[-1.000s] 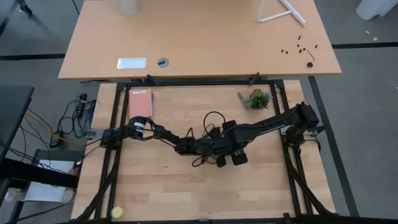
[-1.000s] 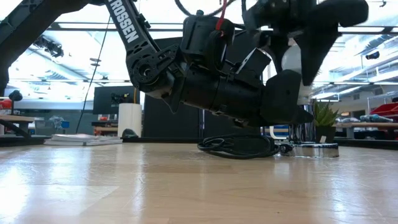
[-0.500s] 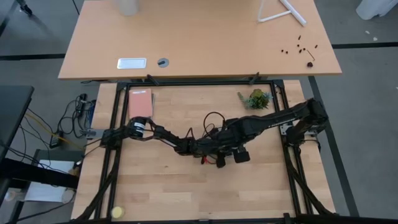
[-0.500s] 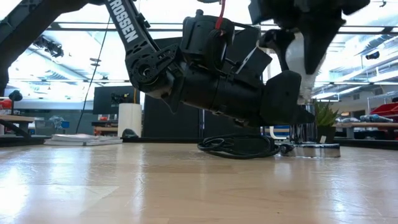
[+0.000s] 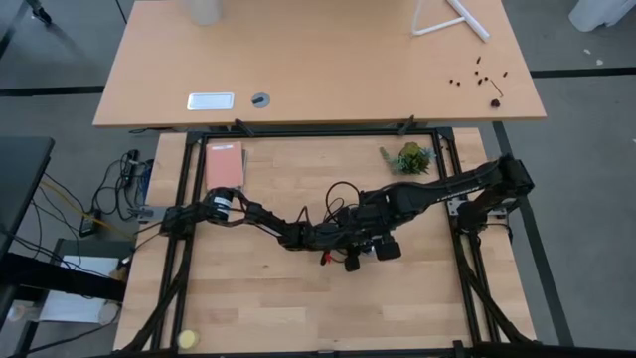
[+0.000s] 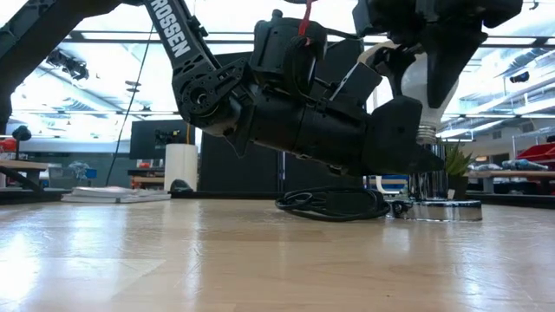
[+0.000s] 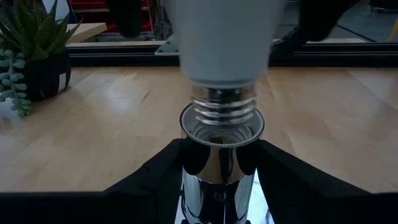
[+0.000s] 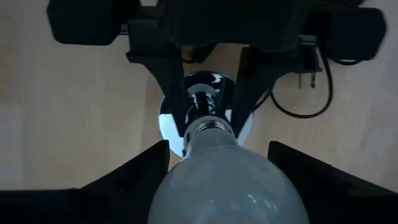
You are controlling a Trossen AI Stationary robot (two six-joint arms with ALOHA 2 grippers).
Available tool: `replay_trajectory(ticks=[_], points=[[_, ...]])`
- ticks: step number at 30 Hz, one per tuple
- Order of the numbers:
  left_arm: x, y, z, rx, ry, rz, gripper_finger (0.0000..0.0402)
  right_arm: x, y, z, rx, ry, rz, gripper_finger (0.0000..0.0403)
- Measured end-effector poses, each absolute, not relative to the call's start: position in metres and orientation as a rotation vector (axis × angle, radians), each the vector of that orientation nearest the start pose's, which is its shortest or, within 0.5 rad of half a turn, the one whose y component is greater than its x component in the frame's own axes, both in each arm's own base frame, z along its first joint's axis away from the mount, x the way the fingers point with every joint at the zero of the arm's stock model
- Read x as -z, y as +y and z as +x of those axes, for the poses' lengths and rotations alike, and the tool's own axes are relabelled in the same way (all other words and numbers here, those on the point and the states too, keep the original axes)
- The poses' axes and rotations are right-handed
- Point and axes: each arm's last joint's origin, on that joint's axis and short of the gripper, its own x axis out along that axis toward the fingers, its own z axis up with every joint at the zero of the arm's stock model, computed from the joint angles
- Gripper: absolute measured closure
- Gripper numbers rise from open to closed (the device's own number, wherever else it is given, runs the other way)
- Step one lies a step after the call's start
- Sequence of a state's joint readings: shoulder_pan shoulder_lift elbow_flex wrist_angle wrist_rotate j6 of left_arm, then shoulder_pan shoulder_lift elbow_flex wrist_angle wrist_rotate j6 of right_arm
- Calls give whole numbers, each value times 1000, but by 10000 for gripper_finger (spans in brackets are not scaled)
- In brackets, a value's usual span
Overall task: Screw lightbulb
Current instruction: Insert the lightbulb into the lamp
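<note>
Lightbulb (image 7: 222, 37) looks light, fragile, slick glass; right gripper (image 8: 217, 180) clamps its globe just above socket (image 7: 221, 155); left gripper (image 7: 219, 177) clamps socket barrel.

Black cord (image 6: 334, 204) coils beside socket (image 7: 220, 163); potted plant (image 5: 408, 158) stands at the rear; front tabletop (image 5: 298, 298) lies open.

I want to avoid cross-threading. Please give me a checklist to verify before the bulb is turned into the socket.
1. Left gripper clamps the socket: ok.
2. Right gripper holds the lightbulb: ok.
3. Bulb's screw base sits over the socket mouth: ok, centred in the left wrist view.
4. Bulb axis in line with the socket: cannot tell.
5. Threads already engaged: cannot tell; base is at the rim.
6. Black cord clear of the grippers: ok.
</note>
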State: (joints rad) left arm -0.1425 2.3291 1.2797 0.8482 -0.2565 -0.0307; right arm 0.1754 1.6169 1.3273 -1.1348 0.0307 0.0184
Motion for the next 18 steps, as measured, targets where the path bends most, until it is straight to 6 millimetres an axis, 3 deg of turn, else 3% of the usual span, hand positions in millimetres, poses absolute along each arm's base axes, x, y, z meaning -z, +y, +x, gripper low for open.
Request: replay_trajectory(ticks=[18], points=[[-95,-62,466,-105,170,31,208,-238,48,294,-137,1393,-103,130]])
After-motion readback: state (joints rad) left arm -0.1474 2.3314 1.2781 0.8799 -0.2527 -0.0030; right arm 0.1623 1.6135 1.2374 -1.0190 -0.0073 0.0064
